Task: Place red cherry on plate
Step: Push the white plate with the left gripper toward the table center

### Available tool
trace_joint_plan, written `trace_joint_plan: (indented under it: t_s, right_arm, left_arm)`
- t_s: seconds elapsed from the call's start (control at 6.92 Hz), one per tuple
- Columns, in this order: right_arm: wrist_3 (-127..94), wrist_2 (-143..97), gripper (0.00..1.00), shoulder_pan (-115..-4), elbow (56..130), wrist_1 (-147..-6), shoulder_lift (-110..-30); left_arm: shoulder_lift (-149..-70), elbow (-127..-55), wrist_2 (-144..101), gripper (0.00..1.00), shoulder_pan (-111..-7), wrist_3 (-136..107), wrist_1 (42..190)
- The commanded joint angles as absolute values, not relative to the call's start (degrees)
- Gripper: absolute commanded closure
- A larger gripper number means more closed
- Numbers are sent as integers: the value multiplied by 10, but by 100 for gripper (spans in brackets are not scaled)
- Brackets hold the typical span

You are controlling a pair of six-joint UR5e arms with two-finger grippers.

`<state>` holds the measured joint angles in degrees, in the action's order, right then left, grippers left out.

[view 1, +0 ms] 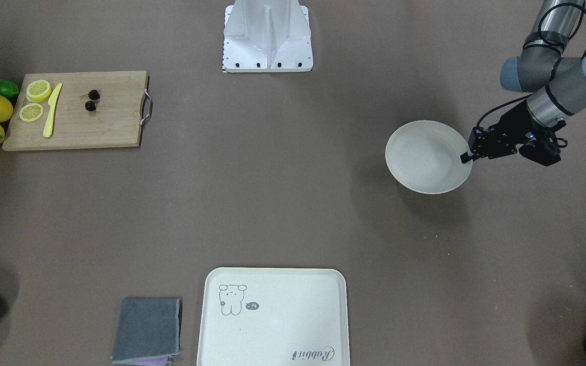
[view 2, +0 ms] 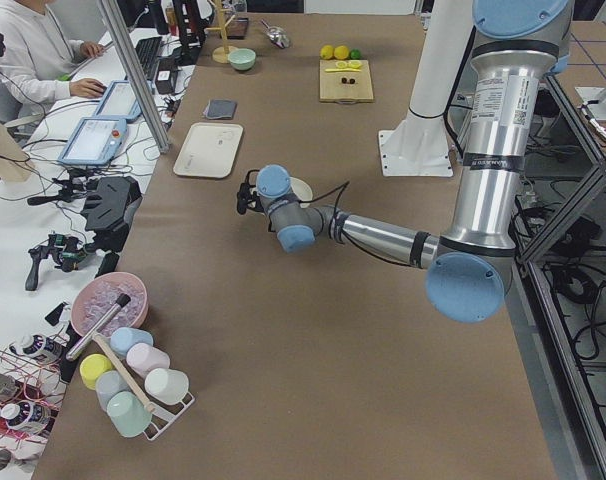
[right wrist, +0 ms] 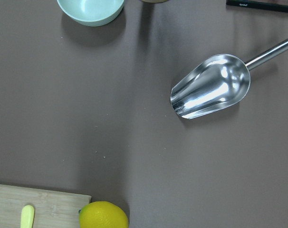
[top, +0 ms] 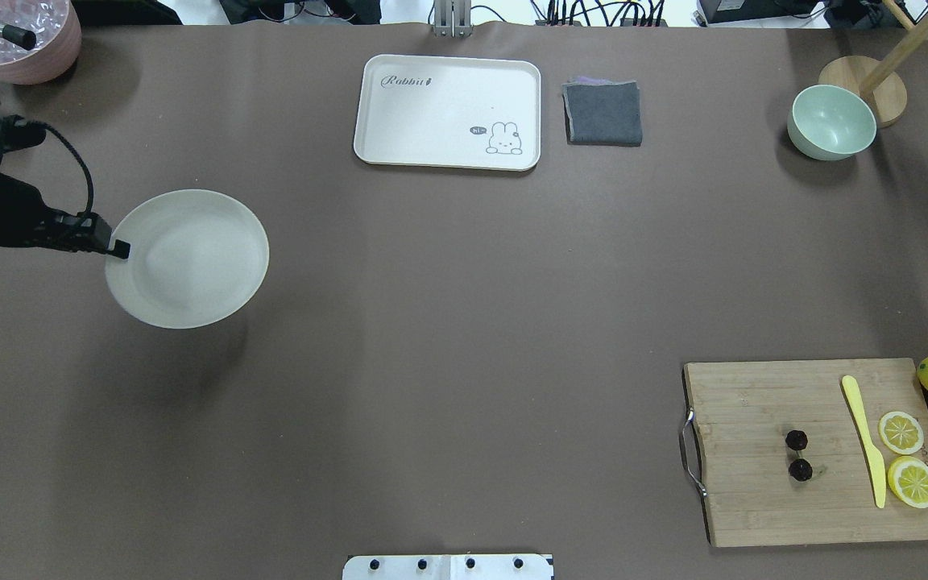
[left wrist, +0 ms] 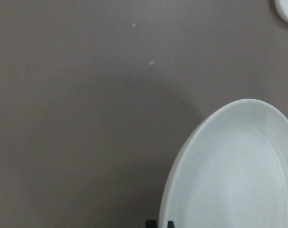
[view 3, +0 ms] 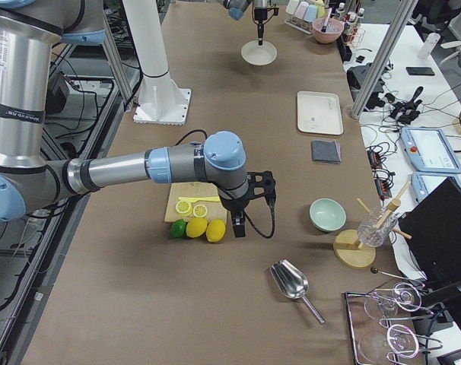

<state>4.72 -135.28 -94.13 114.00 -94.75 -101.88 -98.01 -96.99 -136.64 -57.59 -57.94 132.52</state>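
Around cherries (top: 796,453): open above; bare board (top: 754,507) on every side, widest toward its handle.
Past knife (top: 864,439): it lies between cherries and lemon slices (top: 901,432), just beside the slices.
Across table (top: 464,322): open surface from board to plate (top: 187,258).
At plate: left gripper (top: 119,250) clamps the rim side away from the board; top open.

Left arm (view 1: 552,96): forearm angled down toward the table, wrist bent downward. Left gripper (view 1: 465,157): points mostly down, fingers pinched on the rim of the plate (view 1: 425,162).

Right arm (view 3: 124,171): forearm stretched out level, wrist bent downward. Right gripper (view 3: 238,226): points straight down, well above the table. It shows in the right side view, where the finger spacing cannot be judged.
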Motion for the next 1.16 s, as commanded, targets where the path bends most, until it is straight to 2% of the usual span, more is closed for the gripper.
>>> trace_joint_plan:
  t_s: [0.0, 0.29, 0.58, 0.87, 1.01]
  right_arm:
    - [47, -1355, 0, -940, 1139, -947, -1020]
    - [47, -1357, 0, -943, 1141, -947, -1022]
    - [47, -1357, 0, -951, 1141, -947, -1023]
    - [48, -1357, 0, -953, 1141, -947, -1026]
    - [48, -1357, 0, -952, 1140, -947, -1027]
  left_arm:
    - [-1081, -1059, -1358, 100, -579, -604, 1108]
    - [-1147, -1053, -1324, 100, -530, -674, 1080]
    - [-1198, -1053, -1194, 100, -407, -780, 1079]
    - [-1212, -1051, -1048, 100, -272, -842, 1080]
    - [-1211, -1051, -1014, 100, -239, -852, 1081]
